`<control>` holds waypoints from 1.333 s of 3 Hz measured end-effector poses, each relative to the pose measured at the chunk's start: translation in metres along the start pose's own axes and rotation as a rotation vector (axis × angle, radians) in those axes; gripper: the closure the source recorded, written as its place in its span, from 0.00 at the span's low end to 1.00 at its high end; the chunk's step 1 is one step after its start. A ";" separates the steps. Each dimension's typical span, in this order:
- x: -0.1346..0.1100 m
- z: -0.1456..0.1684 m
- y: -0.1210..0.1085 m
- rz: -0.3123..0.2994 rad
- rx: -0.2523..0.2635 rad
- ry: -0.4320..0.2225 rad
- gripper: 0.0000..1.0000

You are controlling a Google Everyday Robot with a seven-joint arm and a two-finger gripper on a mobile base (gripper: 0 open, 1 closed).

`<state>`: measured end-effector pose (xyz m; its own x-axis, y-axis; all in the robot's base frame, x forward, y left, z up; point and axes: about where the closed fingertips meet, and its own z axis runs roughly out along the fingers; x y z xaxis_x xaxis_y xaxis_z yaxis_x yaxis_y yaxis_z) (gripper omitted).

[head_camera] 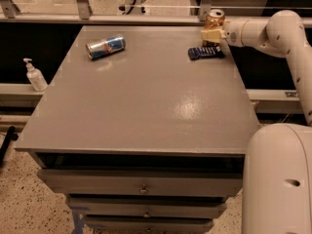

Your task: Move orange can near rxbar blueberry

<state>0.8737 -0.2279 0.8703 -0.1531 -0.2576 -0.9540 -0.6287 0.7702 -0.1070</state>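
The gripper [210, 33] sits at the far right corner of the table [146, 101], reached in from the right on a white arm [265, 30], and it is opening around the lower body of the orange can [214, 19]. The can stands upright, its silver top and copper upper half showing above the cream-coloured near finger [208, 34] that crosses its front (the far finger is hidden behind the can). Whether the can's base rests on the tabletop or hangs a little above it cannot be told. Just in front of the gripper, on the side nearer the camera, lies the rxbar blueberry [206, 52], flat on the table with its long side running roughly across the view; it is close beside the gripper and the can, though contact cannot be made out. Well apart from the gripper, across the table toward the left of the view, a blue-and-silver can [105, 47] lies on its side. Farther still in that direction, off the table on a lower ledge, stands a small pump bottle [35, 76]. Well below the gripper, at the near right of the view, the robot's white body [278, 179] bulks large, and the table's front shows stacked drawers [141, 189].
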 end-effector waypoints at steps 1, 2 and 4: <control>0.006 0.003 0.000 0.015 -0.006 0.005 0.19; 0.006 0.003 0.000 0.015 -0.006 0.005 0.00; -0.002 -0.032 0.019 0.049 -0.111 -0.068 0.00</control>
<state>0.8379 -0.2309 0.8794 -0.1358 -0.1780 -0.9746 -0.7028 0.7107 -0.0319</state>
